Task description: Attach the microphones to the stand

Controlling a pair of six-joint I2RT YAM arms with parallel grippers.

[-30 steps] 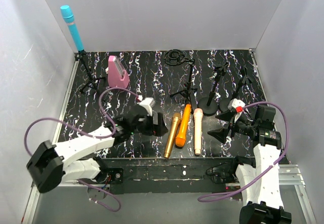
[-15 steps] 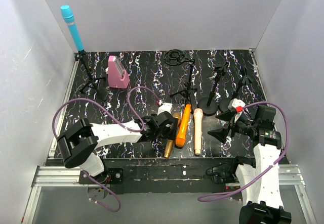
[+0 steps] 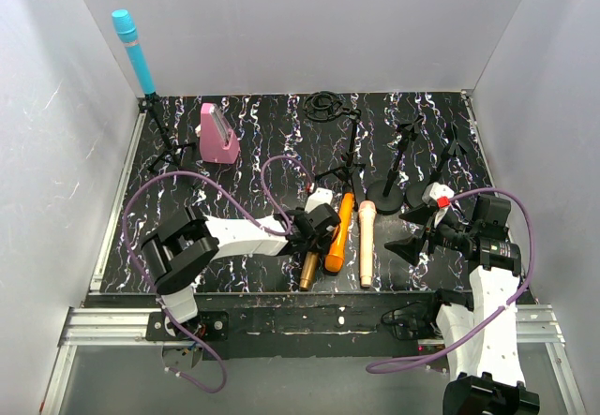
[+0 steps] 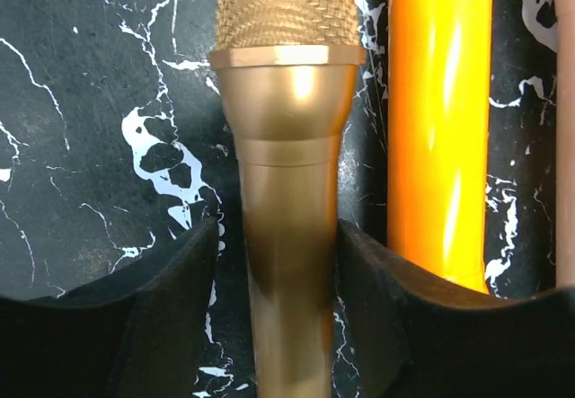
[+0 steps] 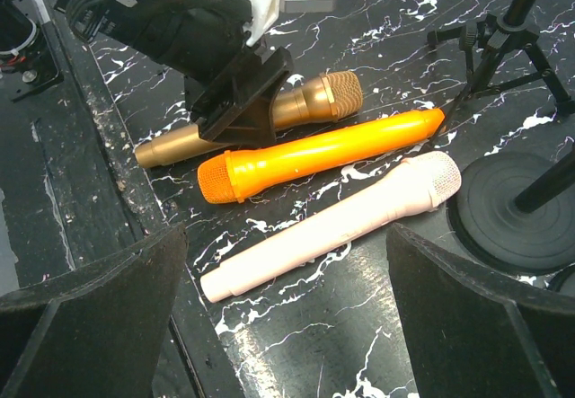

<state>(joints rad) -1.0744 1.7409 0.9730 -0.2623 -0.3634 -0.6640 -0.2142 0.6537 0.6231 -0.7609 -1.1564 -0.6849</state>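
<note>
Gold microphone (image 4: 287, 191) narrowly inside left hand (image 4: 278, 245)

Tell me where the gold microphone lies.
In the top view the gold microphone lies flat near the front edge of the table, left of the orange microphone, with the left pincer straddling it.

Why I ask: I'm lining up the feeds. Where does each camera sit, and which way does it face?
Top external: above and behind the arm bases, looking down on the table; both arms show, with the left gripper and the right gripper.
Left wrist: on the left arm, looking down at the gold microphone; its own fingers flank it.
Right wrist: on the right arm, facing leftward across the table; its own fingers fill the bottom corners.
Shared: all three show the gold microphone and the orange microphone.
</note>
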